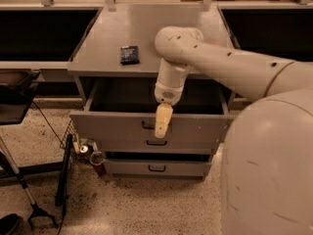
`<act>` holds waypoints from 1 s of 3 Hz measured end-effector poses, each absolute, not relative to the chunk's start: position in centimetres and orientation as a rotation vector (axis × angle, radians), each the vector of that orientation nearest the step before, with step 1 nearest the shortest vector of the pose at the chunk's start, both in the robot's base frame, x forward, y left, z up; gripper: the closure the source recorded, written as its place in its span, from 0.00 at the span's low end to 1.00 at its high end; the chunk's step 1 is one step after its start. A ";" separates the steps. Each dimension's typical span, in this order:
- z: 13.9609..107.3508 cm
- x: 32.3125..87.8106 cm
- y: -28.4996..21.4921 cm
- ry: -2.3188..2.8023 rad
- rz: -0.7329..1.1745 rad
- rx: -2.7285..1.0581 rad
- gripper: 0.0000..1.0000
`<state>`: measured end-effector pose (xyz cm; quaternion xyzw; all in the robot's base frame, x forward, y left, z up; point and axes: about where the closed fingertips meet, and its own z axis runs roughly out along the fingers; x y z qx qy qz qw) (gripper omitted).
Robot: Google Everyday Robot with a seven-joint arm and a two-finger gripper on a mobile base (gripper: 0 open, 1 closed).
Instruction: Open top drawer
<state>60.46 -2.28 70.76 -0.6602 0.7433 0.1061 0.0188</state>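
The top drawer (117, 127) of the grey cabinet stands pulled out, and its plain dark interior (127, 96) shows. Its small black handle (147, 126) sits at the middle of the front. My gripper (162, 123) hangs straight down from the arm (220, 62), over the drawer's front edge. Its yellowish tip is just right of the handle and in front of the drawer face. I cannot tell whether it touches the handle.
Two shorter drawers, the middle (156, 143) and the bottom (156, 168), are below, and the bottom one stands slightly out. A small black object (129, 54) lies on the cabinet top (146, 28). Cans and a cable (93, 155) sit on the floor at the left, by a black stand (29, 199). My body (269, 170) fills the right.
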 end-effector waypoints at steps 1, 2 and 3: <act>66.3 61.2 -0.7 2.272 0.457 -2.029 0.00; 64.2 61.3 -0.2 2.270 0.525 -2.044 0.00; 64.7 59.6 -0.9 2.314 0.534 -2.115 0.00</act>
